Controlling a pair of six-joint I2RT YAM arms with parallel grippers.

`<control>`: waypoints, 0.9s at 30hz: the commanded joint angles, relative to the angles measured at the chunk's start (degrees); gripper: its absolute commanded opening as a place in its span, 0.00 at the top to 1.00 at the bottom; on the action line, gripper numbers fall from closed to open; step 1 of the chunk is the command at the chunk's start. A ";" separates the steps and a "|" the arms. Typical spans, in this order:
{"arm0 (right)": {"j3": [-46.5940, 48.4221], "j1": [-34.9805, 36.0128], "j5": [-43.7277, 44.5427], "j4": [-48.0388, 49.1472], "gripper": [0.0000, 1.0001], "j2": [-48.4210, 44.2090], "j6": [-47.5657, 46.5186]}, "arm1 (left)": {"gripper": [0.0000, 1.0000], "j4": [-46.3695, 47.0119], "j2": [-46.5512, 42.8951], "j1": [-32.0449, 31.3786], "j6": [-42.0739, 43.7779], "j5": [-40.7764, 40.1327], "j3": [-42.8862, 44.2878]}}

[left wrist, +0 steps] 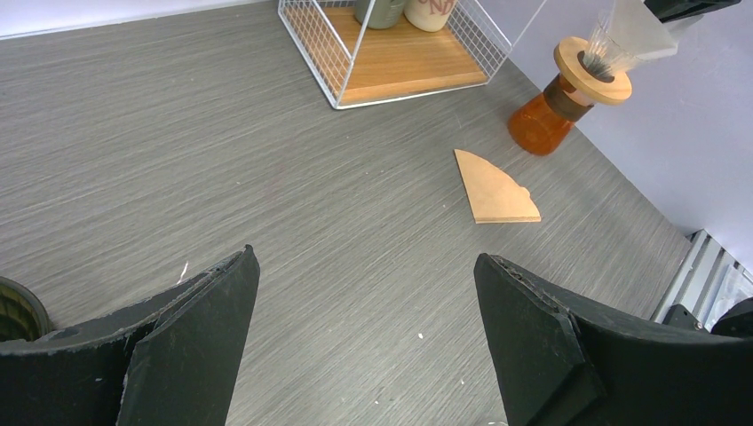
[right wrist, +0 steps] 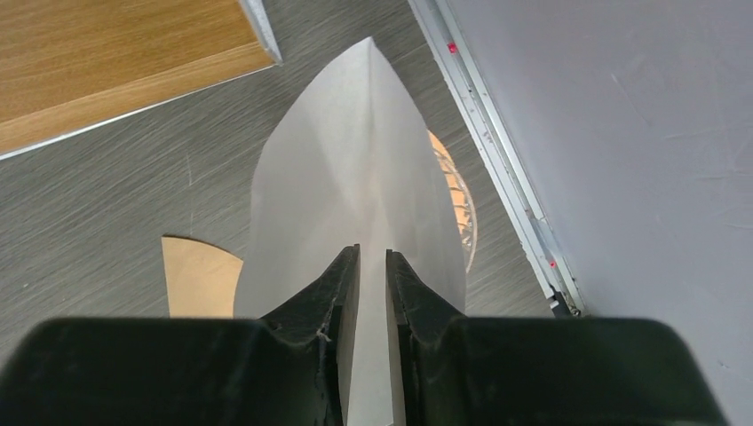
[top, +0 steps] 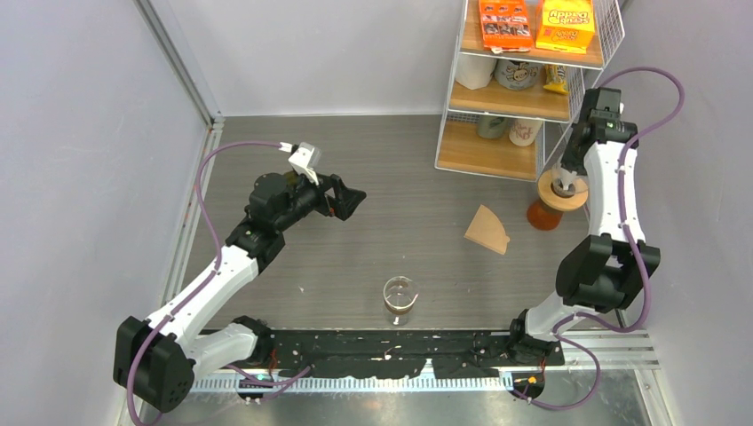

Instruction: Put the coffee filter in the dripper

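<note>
The left tool (top: pixel 352 202) hung over the grey wood-grain table (top: pixel 373 142), its fingers spread wide and holding nothing. Near the front edge stood a small clear glass cup (top: pixel 400 298), brownish at the bottom (liquid or tint, I could not tell). A flat tan paper filter (top: pixel 487 230) lay on the table, well apart from both tools. At the right, the right tool (right wrist: pixel 373 259) pinched a folded white paper coffee filter (right wrist: pixel 355 177) directly above the ribbed glass dripper (left wrist: pixel 605 51), which sat on a wooden-collared orange carafe (left wrist: pixel 542 124). The job looked nearly done. The white filter was at the dripper's mouth, though whether its tip sat inside I could not tell, and seating and releasing it remained.
</note>
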 commanded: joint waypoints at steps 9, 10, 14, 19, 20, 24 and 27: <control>-1.83 -3.38 -2.07 1.55 0.77 -0.41 0.41 | 0.00 2.88 -0.09 0.27 -0.49 -0.68 0.55; -2.01 -3.39 -2.73 2.27 0.77 -0.42 0.25 | 0.00 2.91 -0.10 0.27 -0.54 -0.64 0.53; -2.18 -3.43 -4.95 3.10 0.77 0.32 0.62 | 0.00 2.74 -0.04 0.27 -0.64 -0.55 0.64; -1.29 -3.55 -3.78 2.67 0.77 1.57 1.98 | 0.00 2.79 -0.01 0.27 -0.48 -0.73 0.63; -1.13 -3.59 -3.90 2.67 0.77 1.85 2.25 | 0.01 2.78 0.03 0.27 -0.47 -0.70 0.66; -0.82 -3.72 -4.20 2.43 0.77 2.62 2.48 | 0.00 2.71 0.18 0.27 -0.40 -0.84 0.70; -0.76 -3.84 -4.33 2.42 0.77 2.97 2.30 | 0.00 2.74 0.32 0.27 -0.42 -0.91 0.76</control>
